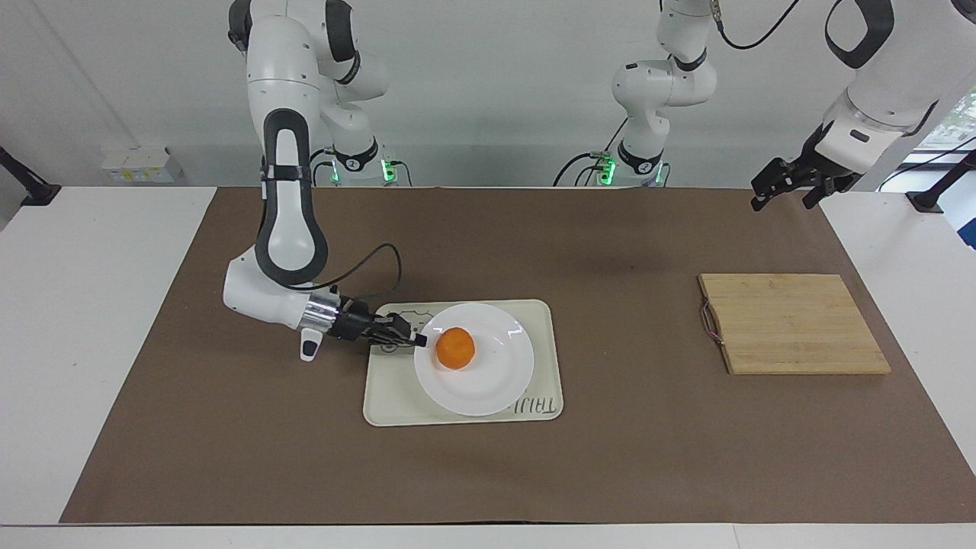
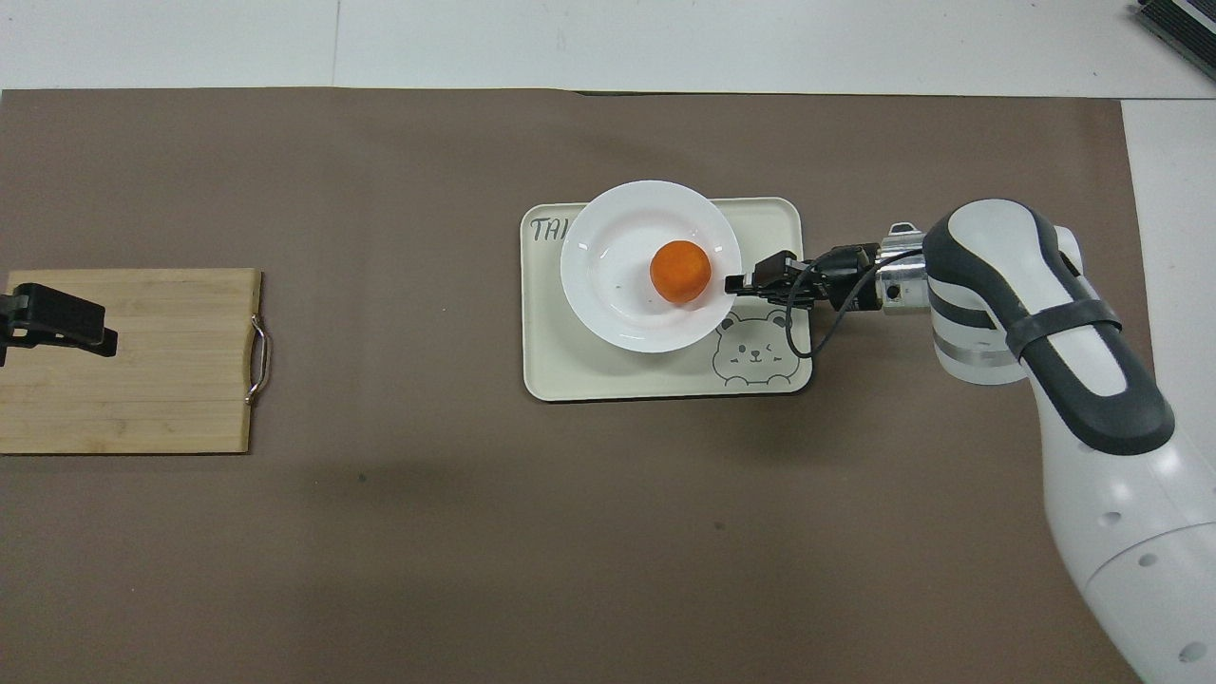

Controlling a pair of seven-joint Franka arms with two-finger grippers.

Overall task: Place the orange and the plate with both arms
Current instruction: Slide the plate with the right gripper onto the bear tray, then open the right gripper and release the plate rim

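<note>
The white plate [image 1: 488,381] lies low on the cream bear tray [image 1: 389,400]; I cannot tell whether it rests on it or hangs just above. The orange [image 1: 456,348] sits in the plate, toward the right arm's end. My right gripper [image 1: 418,341] is shut on the plate's rim at that end. In the overhead view the plate [image 2: 617,294], with the orange [image 2: 680,272] in it, covers the part of the tray [image 2: 589,375] farther from the robots, and the right gripper [image 2: 733,283] pinches its rim. My left gripper [image 1: 781,202] waits, open and empty, up in the air.
A bamboo cutting board [image 1: 793,324] with a metal handle lies toward the left arm's end of the brown mat. The left gripper [image 2: 57,318] hangs over that board's outer part. The right arm's cable loops beside the tray.
</note>
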